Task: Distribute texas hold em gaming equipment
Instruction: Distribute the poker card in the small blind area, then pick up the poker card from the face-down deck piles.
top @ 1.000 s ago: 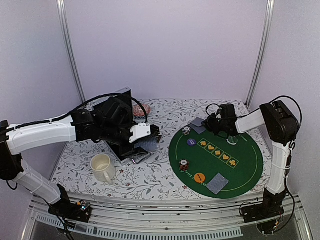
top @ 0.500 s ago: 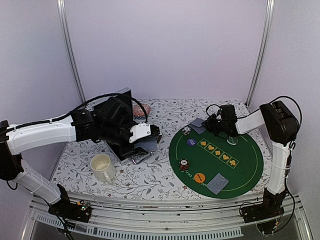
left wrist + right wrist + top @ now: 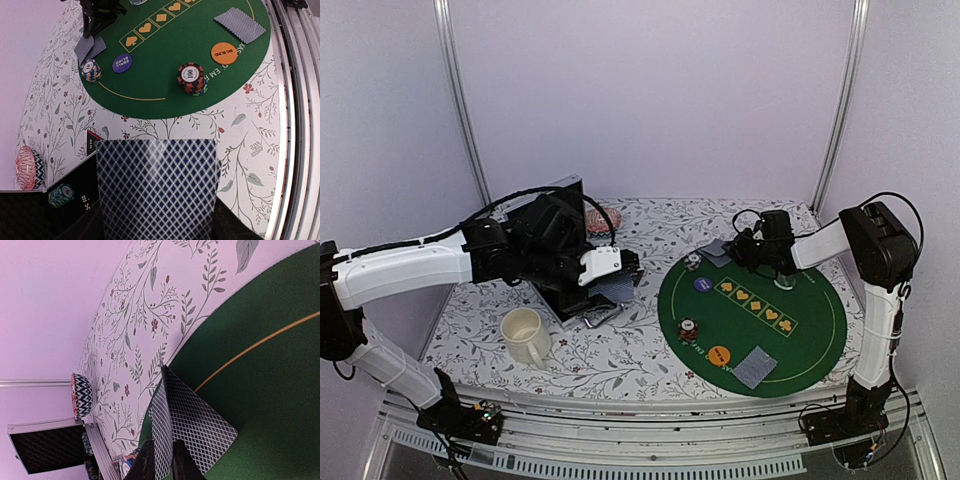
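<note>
Right wrist view: the right gripper (image 3: 163, 461) is set over the far-left rim of the green mat (image 3: 280, 390). Its fingers (image 3: 145, 460) stand narrow on either side of the edge of the playing cards (image 3: 200, 425). One card lies flat on the mat. A second card stands tilted on its edge and rises into the gap between the fingers. It cannot be told whether the fingers clamp this card or have let it go.

The cards lie directly at the fingertips, with their long axis running away from the fingers across the mat rim. The right arm is much the nearer; the left arm is well apart, across the tabletop (image 3: 640, 350). The next move is probably a straight withdrawal, which must not drag the tilted card along.

Left wrist view: the left gripper (image 3: 620, 272) grips the held cards (image 3: 155, 195), which hang above the tabletop just beside the mat.

The card backs show a fine blue-and-white diamond lattice. The cards are thin and flat and will slide easily on the mat.
</note>
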### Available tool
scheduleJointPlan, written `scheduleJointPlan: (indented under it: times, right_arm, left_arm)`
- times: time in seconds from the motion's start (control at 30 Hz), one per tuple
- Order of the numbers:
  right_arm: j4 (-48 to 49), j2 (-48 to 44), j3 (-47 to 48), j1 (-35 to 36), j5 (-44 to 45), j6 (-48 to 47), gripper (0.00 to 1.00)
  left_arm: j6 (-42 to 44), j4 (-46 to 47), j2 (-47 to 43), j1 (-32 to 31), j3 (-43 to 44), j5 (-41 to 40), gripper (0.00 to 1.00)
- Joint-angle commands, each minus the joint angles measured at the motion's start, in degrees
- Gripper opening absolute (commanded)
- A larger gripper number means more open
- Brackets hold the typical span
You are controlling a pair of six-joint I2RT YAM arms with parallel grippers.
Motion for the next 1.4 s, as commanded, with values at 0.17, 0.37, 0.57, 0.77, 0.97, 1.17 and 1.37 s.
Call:
scheduleJointPlan:
  times: [0.17, 0.37, 0.57, 0.77, 0.97, 1.17, 1.37]
  right_arm:
    - [0.7, -2.3, -2.8, -0.2, -0.2, 0.1, 0.33]
    - [-0.6, -4.6, -4.1, -0.2, 1.6, -1.2, 0.44]
    - [-2.7, -6.8, -4.4, -0.5, 4.6, -3.0, 0.57]
    - [-7.0, -14.5, -3.3, 0.4, 5.3, -15.1, 0.6]
    - [-15.5, -28.7, -2.6, 7.1, 0.0, -38.7, 0.66]
    - [-21.7, -35.6, -2.6, 15.1, -9.9, -42.5, 0.66]
    - [-21.4, -35.5, -2.0, 24.0, -13.0, -40.1, 0.66]
  left_arm:
    - [0.7, 1.2, -1.4, 0.3, -0.6, 0.1, 0.61]
    - [0.7, 1.3, -1.6, 0.2, -0.6, 0.4, 0.61]
    - [1.0, 1.2, -1.9, 0.3, -0.5, 0.3, 0.61]
    - [1.2, 0.3, -2.3, 0.3, 0.8, 0.2, 0.61]
    - [1.8, -0.2, -2.6, -0.1, 1.7, 1.0, 0.61]
    - [0.6, 0.4, -2.1, -1.6, 2.7, 0.8, 0.6]
    - [-0.9, 1.1, -1.6, -5.6, 2.5, -3.0, 0.61]
